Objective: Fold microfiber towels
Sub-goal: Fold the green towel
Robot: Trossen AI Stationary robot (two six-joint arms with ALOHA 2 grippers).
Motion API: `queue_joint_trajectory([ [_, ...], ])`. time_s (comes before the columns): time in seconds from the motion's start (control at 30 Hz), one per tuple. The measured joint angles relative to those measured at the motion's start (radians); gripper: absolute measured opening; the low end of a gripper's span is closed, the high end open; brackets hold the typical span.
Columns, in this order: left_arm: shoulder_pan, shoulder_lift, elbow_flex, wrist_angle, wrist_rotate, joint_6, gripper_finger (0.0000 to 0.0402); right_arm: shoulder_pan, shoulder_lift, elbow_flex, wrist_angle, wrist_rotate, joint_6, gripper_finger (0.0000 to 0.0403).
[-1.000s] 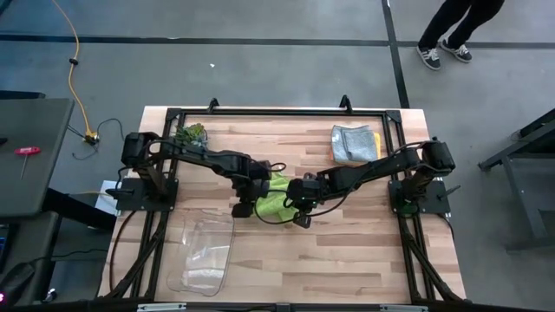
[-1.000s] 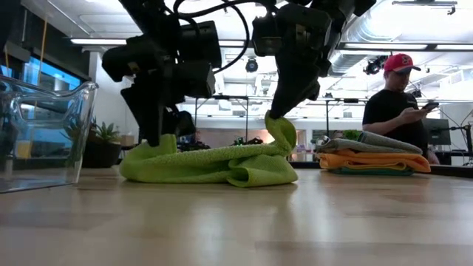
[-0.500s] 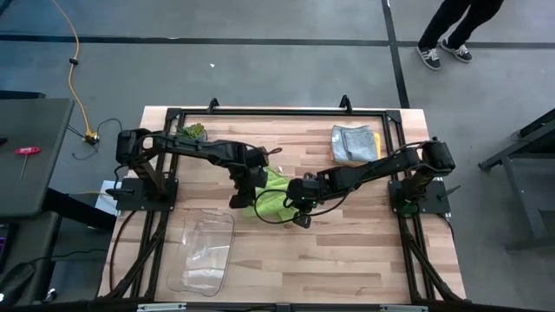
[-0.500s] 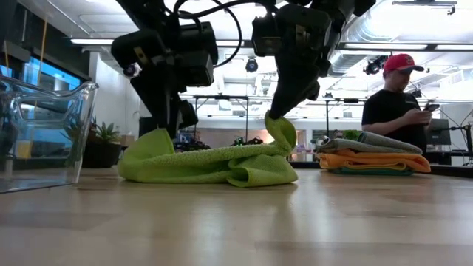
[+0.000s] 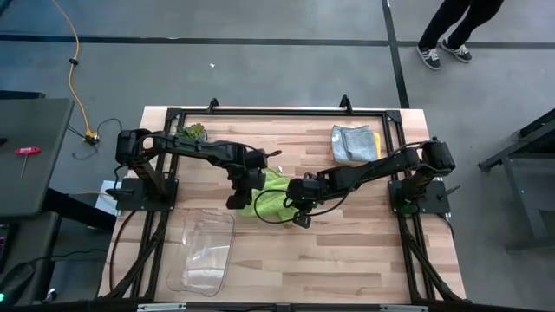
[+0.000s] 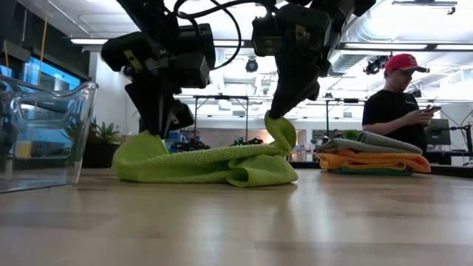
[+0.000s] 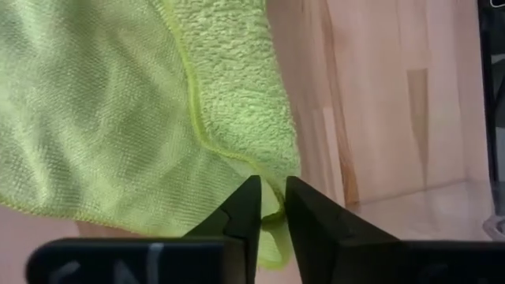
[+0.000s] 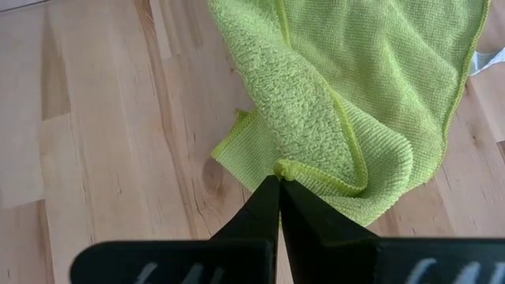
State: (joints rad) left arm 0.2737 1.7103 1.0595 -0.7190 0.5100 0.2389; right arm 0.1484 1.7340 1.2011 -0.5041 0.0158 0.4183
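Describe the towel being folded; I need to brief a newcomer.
On the wooden table, look mid-table where both arms meet. The lime green towel lies rumpled there, pinched by the left gripper and right gripper. The other towels sit stacked at the far right corner.

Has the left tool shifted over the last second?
Yes. In the high view the left tool has moved away from the clear bin, toward the table's far edge, onto the lime towel's corner.

towel [image 5: 271,195] lime green | stack [image 6: 373,157]: grey, orange, teal | table [image 5: 347,251] pale wood
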Motion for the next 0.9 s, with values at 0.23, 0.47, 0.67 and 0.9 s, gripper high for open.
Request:
queue_joint_trajectory([
  [0.23,0.0,0.0,0.0,-0.037,-0.023,0.008,0.0111,0.0,0.0,0.0,0.0,0.0,0.008,0.0],
  [0.47,-0.001,0.0,0.0,-0.074,-0.025,0.041,0.0158,0.0,0.0,0.0,0.0,0.0,0.003,0.0],
  [0.67,-0.001,0.0,0.0,-0.111,-0.025,0.045,0.0161,0.0,0.0,0.0,0.0,0.0,0.003,0.0],
  [0.9,-0.001,0.0,0.0,-0.121,-0.025,0.044,0.0147,0.0,0.0,0.0,0.001,0.0,0.0,0.0],
])
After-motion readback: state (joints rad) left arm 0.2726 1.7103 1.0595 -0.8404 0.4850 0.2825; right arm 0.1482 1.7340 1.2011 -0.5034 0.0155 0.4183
